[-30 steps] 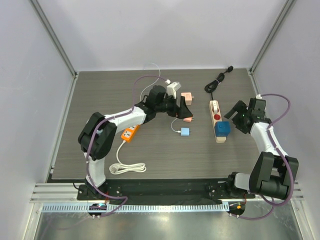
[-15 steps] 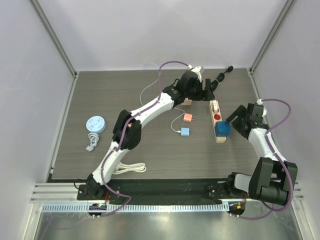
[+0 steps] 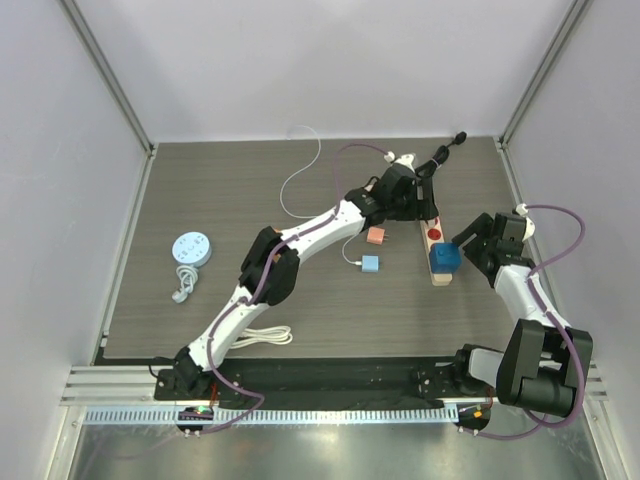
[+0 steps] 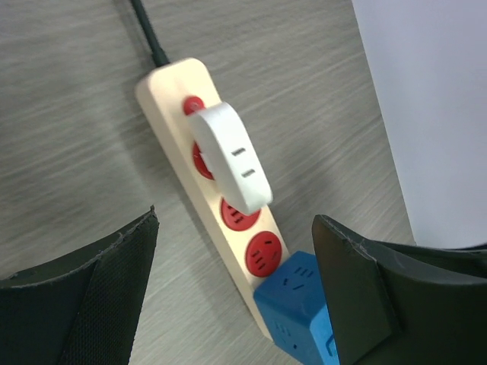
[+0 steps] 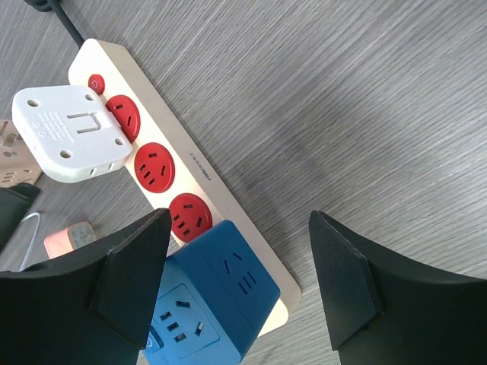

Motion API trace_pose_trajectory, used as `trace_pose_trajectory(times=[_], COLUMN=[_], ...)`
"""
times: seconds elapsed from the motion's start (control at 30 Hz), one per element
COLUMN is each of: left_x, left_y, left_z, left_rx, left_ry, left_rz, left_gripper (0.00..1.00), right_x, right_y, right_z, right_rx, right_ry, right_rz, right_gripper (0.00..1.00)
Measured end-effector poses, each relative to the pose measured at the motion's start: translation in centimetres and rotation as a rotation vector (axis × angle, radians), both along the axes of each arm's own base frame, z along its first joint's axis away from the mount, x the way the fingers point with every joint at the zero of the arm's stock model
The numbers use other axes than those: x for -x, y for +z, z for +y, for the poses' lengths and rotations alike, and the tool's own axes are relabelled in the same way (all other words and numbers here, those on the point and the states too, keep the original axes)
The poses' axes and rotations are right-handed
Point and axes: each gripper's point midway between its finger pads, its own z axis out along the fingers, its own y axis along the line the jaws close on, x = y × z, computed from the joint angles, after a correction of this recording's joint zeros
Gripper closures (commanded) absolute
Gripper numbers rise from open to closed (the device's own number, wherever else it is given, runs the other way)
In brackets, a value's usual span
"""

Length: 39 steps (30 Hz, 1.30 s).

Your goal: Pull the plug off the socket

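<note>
left arm (image 3: 310, 228) stretched far out, jaws wide apart, right arm (image 3: 522, 290) bent, jaws wide apart

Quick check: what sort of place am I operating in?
Probably a lab robot cell: dark wood-grain table boxed by plain pale walls, aluminium frame posts, staged beige power strip with red outlets.

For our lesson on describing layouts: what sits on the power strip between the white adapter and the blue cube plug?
Only bare red outlets of the beige strip, nothing plugged in; both wrist views show it.
</note>
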Motion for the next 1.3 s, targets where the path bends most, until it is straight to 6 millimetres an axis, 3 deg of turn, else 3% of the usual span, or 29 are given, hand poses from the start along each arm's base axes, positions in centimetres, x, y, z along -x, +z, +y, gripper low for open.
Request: trace_pose_trajectory(times=[0.23, 0.53, 0.77, 0.9, 1.13, 1.3], left_x=[1.2, 0.2, -0.5, -0.6, -0.7, -0.6], left_y=[-0.6, -4.7, -5.1, -4.8, -4.0, -3.8], left_z=[-1.7, -1.5, -2.5, -2.7, -3.2, -3.5], left_rx=[0.012, -0.033, 0.006, 0.021, 0.052, 0.061], left_ry=[-0.004, 0.066, 0.083, 0.085, 0.070, 0.055], left_rz=[-0.023, -0.012, -0.016, -0.020, -0.040, -0.046], left_gripper=[0.18, 0.22, 0.26, 0.37, 0.49, 0.65], right_x=[-0.1, -0.1, 0.0, 0.0, 0.0, -0.1], right_y=[0.0, 0.1, 0.2, 0.1, 0.2, 0.1], right_z=[0.8, 1.4, 1.6, 1.6, 1.6, 1.9], right_rx=[-0.030, -0.051, -0.052, -0.052, -0.051, -0.052], right_ry=[0.034, 0.058, 0.063, 0.064, 0.065, 0.075], right_rz=[-0.012, -0.021, -0.023, -0.022, -0.022, -0.020], right_gripper=[0.22, 0.22, 0.22, 0.22, 0.23, 0.25])
